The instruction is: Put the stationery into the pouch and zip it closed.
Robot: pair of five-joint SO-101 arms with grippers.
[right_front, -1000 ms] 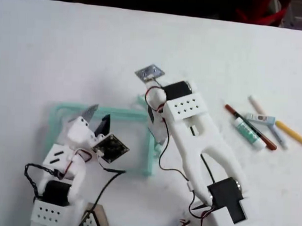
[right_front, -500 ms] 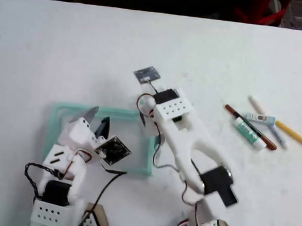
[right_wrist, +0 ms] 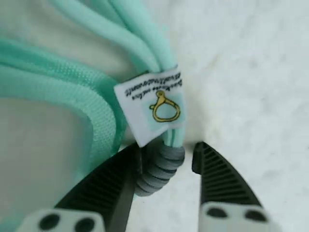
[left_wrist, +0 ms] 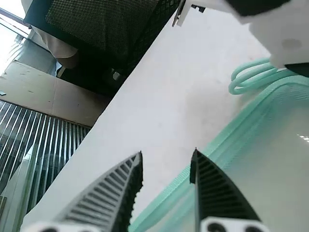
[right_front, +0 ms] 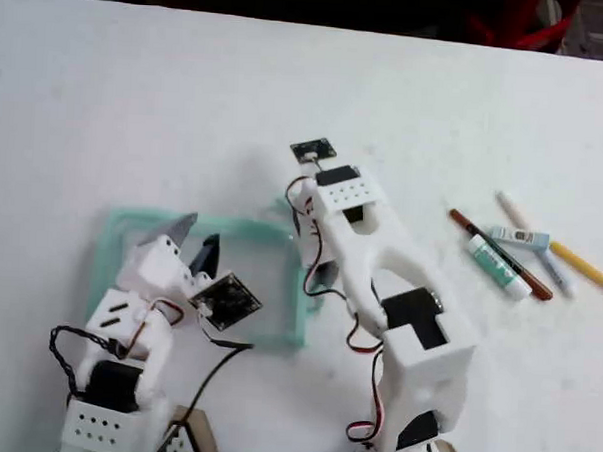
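The mint pouch (right_front: 110,250) lies on the white tabletop (right_front: 137,89), with the left end effector (right_front: 201,229) over it, jaws apart. The stationery (right_front: 500,261) lies well apart.

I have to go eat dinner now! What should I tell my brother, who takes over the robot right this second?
Left claw: open, empty, over the mint pouch's edge.
Right claw: open, around the grey ribbed end of the cord loop at the pouch's corner.
Stationery: lying on the table, away from the pouch and both claws.
Done: nothing packed yet.
Left: put the stationery in, then zip the pouch shut.
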